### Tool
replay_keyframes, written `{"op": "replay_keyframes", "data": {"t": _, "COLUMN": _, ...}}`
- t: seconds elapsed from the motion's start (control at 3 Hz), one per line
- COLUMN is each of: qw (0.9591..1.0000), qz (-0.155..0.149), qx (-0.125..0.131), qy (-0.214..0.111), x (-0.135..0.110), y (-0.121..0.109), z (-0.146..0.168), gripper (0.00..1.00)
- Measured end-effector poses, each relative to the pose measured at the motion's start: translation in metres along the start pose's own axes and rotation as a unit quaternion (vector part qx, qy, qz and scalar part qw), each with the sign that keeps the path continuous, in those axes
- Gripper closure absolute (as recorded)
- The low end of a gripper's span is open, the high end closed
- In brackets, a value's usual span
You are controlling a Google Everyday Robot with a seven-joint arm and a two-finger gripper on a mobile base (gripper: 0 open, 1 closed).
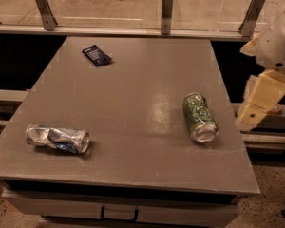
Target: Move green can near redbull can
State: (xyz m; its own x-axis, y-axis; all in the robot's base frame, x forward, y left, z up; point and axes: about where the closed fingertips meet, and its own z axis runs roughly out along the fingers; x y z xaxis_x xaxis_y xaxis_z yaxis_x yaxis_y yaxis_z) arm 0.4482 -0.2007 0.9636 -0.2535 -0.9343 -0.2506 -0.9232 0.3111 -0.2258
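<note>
A robotics lab is suggested: a plain grey square table (133,141) is backed by a metal-posted glass railing (166,11), and a cream gripper (249,115) is held beside its right edge.

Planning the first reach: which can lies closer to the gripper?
The green can, on the right, close to the gripper at the view's right edge; the dented redbull can lies far left.

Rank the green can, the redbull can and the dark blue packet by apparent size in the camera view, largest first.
1. redbull can, slightly longer than the next, but close, so unsure.
2. green can.
3. dark blue packet, smallest, though farthest away.
The gripper hangs beyond the right edge of the table.
</note>
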Motion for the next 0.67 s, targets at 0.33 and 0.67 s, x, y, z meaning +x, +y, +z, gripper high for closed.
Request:
{"op": "replay_keyframes", "data": {"t": 0.33, "qw": 0.9976, "qz": 0.067, "qx": -0.004, "qy": -0.013, "x": -0.007, "y": -0.005, "z": 0.027, "gripper": 0.00}}
{"op": "replay_keyframes", "data": {"t": 0.67, "qw": 0.9872, "qz": 0.158, "qx": -0.007, "qy": -0.016, "x": -0.010, "y": -0.009, "z": 0.056, "gripper": 0.00}}
